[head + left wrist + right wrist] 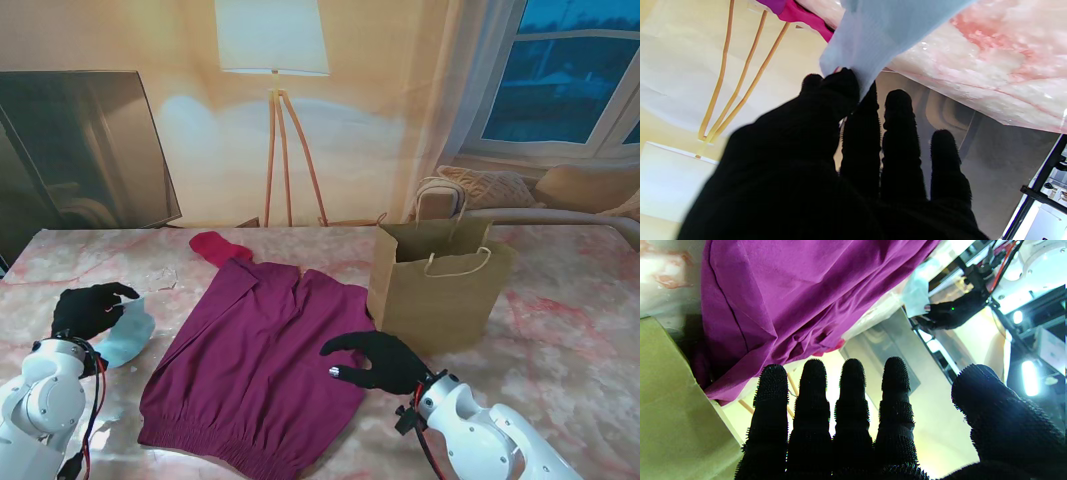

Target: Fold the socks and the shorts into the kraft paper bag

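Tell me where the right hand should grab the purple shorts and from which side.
Probably the right-side hem of the shorts, beside the open right hand. They lie flat with that edge free, so come in from the right, low, and pinch the edge; the kraft bag stands just beyond.

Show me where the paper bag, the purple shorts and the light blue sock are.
Paper bag [440,300]: stand view, on its front wall.
Purple shorts [250,365]: stand view, on the middle of the spread cloth.
Light blue sock [880,30]: left wrist view, on the cloth just past the pinching fingers [840,90].
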You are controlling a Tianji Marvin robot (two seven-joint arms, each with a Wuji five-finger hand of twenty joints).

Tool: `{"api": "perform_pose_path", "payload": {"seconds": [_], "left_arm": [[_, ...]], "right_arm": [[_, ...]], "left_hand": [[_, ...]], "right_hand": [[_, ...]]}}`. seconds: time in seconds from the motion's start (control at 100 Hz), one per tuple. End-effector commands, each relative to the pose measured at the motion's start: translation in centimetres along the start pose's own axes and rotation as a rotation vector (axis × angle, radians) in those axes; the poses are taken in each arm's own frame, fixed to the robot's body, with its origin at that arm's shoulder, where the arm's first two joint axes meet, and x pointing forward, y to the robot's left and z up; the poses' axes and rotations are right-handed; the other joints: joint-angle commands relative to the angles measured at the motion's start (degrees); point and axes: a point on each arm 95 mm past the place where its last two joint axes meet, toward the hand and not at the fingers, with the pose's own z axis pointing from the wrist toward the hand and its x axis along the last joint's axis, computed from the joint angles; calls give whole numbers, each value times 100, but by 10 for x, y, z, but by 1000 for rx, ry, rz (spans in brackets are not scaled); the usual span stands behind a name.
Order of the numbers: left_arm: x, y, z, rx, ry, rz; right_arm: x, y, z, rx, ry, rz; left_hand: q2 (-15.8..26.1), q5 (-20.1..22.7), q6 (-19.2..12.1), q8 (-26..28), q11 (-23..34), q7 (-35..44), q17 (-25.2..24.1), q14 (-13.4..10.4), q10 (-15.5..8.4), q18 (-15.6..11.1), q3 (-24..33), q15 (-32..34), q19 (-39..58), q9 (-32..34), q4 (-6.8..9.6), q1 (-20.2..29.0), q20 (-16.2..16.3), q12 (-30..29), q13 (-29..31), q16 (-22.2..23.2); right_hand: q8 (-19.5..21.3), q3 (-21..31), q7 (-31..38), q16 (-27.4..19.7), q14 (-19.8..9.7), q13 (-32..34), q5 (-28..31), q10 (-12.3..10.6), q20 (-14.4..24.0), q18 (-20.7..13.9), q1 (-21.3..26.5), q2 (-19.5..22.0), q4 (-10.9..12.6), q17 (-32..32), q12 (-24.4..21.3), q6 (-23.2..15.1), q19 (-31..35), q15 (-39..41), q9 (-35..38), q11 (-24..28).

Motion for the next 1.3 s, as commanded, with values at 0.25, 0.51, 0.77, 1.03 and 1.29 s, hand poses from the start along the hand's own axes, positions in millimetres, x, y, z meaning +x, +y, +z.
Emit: {"api": "perform_pose_path", "payload": {"seconds": [0.25, 0.51, 0.77, 1.03, 1.29], "left_arm": [[-21, -5, -29, -57, 32, 81], [-33, -3, -46, -20, 12, 77], [-34, 2, -61, 36, -51, -54], [-30, 5, -66, 38, -37, -48], [-27, 7, -69, 25, -50, -65]], "right_arm": [[7, -3, 2, 20, 8, -5], [8, -8, 0, 28, 9, -2], [9, -8, 0, 17, 13, -7], [6, -10, 1, 17, 13, 1], [2, -11, 0, 3, 6, 6]], "left_hand": [[-373, 384, -271, 69, -103, 214, -75, -350, -1911, -201, 773, 441, -6, 605, 97, -212, 176, -470, 113, -25], [-479, 477, -211, -10, -254, 206, -104, -349, -1847, -158, 858, 362, -12, 729, 64, -344, 142, -674, 121, -352], [-559, 509, 165, -222, -617, 216, -45, -260, -1364, -63, 781, 290, 59, 908, 46, -424, 155, -964, 98, -673], [-515, 467, 123, -260, -629, 224, -54, -204, -1370, 45, 735, 265, 44, 872, 55, -400, 178, -957, 62, -778], [-548, 444, 257, -350, -789, 394, 53, -171, -920, 146, 499, 369, -14, 943, 146, -685, 304, -1499, -87, -1854]], "right_hand": [[38, -102, 102, 119, 38, 35, 69, 43, 183, -8, -42, 118, 303, -31, 28, -134, 149, 73, 127, 68], [35, -99, 100, 119, 46, 39, 69, 34, 182, -1, -47, 111, 303, -26, 29, -138, 152, 75, 129, 70], [35, -107, 103, 119, 43, 44, 80, 39, 182, 2, -48, 112, 303, -26, 29, -140, 154, 77, 130, 70], [37, -109, 103, 118, 37, 36, 72, 52, 181, -2, -47, 118, 304, -32, 29, -152, 154, 74, 130, 71], [34, -106, 101, 120, 49, 45, 81, 49, 179, 3, -50, 111, 304, -32, 27, -138, 151, 78, 128, 67]]}}
